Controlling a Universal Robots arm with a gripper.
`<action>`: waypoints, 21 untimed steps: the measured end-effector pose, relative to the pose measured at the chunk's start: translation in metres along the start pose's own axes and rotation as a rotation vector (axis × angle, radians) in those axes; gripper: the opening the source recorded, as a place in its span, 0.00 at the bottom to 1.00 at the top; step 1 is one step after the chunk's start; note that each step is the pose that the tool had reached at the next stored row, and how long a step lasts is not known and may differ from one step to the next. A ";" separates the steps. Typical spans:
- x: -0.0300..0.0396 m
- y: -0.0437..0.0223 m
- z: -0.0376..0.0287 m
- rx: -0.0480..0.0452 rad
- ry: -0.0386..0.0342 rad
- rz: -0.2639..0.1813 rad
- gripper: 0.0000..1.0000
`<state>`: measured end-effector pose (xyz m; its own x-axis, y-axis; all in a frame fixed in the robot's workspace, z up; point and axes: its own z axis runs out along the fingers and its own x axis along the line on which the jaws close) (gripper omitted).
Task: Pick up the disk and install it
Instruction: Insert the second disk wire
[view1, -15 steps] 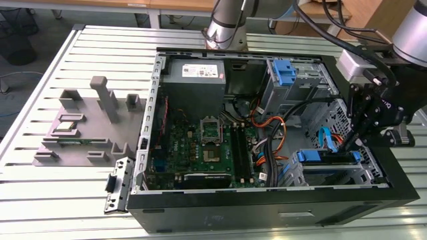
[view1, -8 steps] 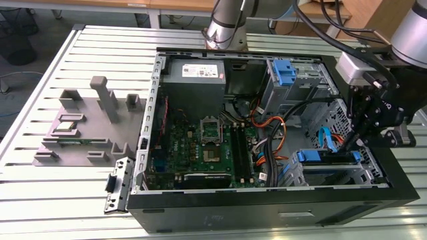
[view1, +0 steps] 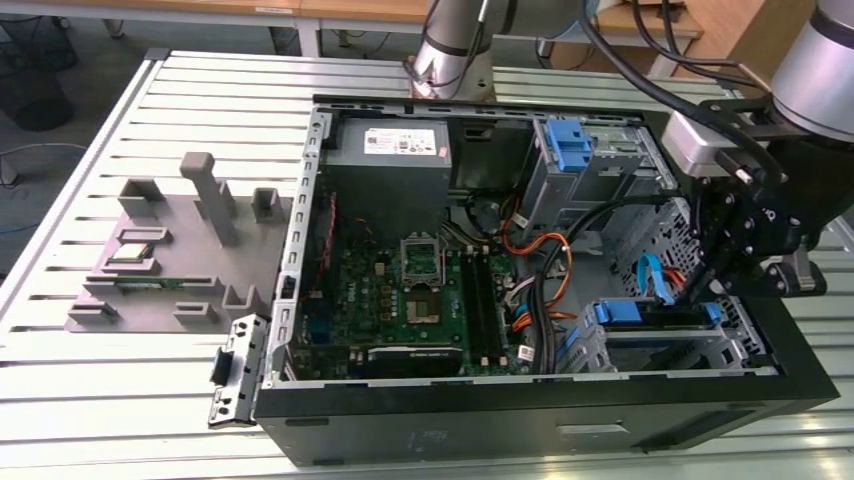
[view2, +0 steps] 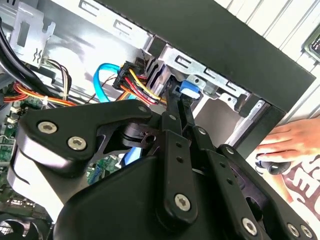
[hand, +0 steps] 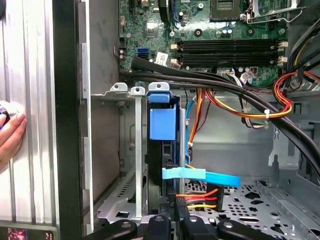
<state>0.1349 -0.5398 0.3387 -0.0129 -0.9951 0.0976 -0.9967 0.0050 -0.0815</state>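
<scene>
Now fingers (view2: 175, 102) closed, touching disk (hand: 161, 150)

Second wrist view: black gripper (view2: 176, 97) linkage fills foreground, fingertips close together on the blue rail of the disk (view2: 189, 90) in the silver drive cage (view2: 200, 70). Red-yellow power cable (view2: 137, 85) and blue data cable (view2: 102, 77) just beside. Person's hand (view2: 290, 142) rests outside the black case edge (view2: 225, 35).

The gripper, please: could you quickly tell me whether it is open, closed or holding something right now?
Gripper: closed, fingers pressed together at the blue rail of the disk sitting in the drive bay; not lifting it.
</scene>
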 end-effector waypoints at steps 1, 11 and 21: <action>0.0002 0.0012 0.0001 0.0023 -0.0001 -0.001 0.16; 0.0004 0.0070 0.0017 0.0341 -0.0018 -0.008 0.16; 0.0002 0.0133 0.0029 0.0568 -0.0027 -0.012 0.16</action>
<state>0.1219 -0.5402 0.3347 -0.0007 -0.9954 0.0962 -0.9906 -0.0125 -0.1365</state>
